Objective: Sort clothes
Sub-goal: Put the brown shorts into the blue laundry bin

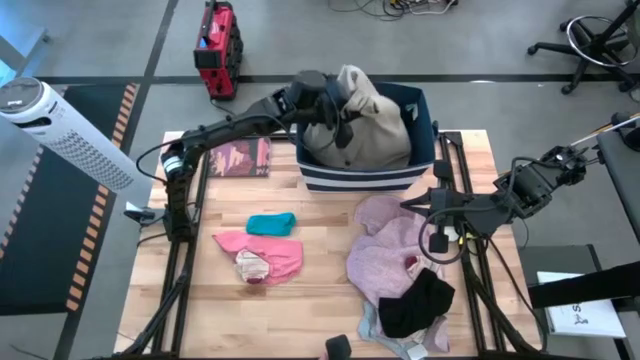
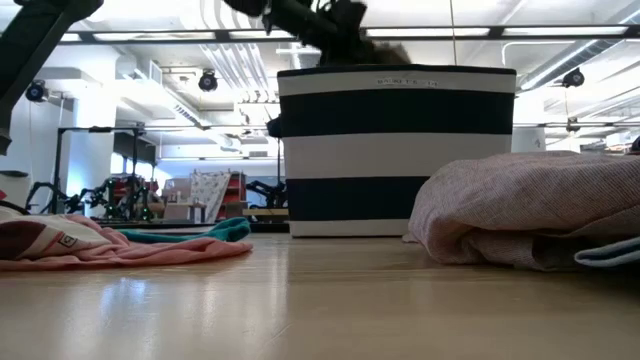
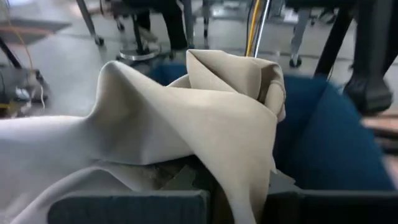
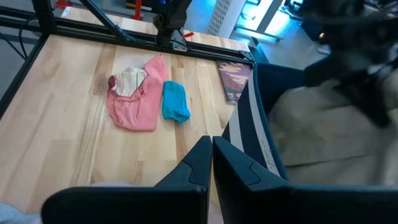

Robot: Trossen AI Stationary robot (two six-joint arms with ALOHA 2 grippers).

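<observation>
- The left gripper reaches over the striped basket at about 12 o'clock on the table; its jaws are closed on a fold of the big beige garment.
- In the left wrist view the beige cloth bunches up right at the fingertips, with the blue inside wall of the basket behind it.
- Most of the beige garment sits inside the basket, heaped above its rim.
- The right gripper hangs at about 3 o'clock, just beside the basket's near corner; its jaws are pressed together with nothing between them, as the right wrist view shows.
- A large mauve-pink garment lies at about 5 o'clock, below the right gripper.
- A black piece lies on the near end of the mauve-pink one, with a grey piece poking out from under it.
- A pink garment lies at about 7 o'clock, with a lighter, partly maroon piece on it.
- A small teal piece lies just beyond the pink one, touching or nearly so.
- A dark-red booklet lies flat at about 10 o'clock, beside the basket.
</observation>
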